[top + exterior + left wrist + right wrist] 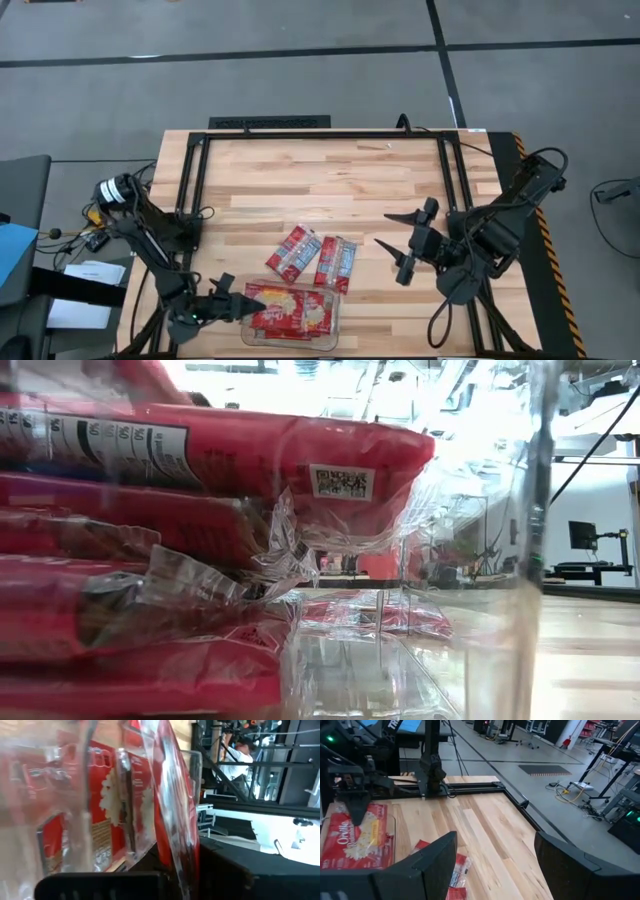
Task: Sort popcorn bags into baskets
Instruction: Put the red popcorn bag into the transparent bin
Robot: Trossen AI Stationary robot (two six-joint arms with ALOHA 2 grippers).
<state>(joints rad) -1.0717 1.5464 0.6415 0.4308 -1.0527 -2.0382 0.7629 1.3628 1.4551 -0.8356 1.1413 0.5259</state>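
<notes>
The clear tub [338,322] stands near the table's near edge and holds a stack of red popcorn packets [290,308]. The low view looks through the tub wall [540,510] at the stacked packets [200,460]. Two more packets [293,252] [335,263] lie flat on the wood just beyond the tub. My left gripper [238,292] is nearly closed at the tub's left end, one finger reaching over the top packet [355,837]. My right gripper [384,229] hovers open to the right of the loose packets, its fingers [427,862] pointing toward them. My left gripper has one fingertip [358,820] over the left end of the top packet in the tub, coming from the table's left. Whether it touches the packet, I cannot tell. The other finger is close beside the first.
A black metal frame [320,134] runs along the table's far, left and right sides. Bare wood [330,185] lies between the frame and the loose packets. Cables and equipment sit off the table's left edge. A person [240,755] shows in the room beyond.
</notes>
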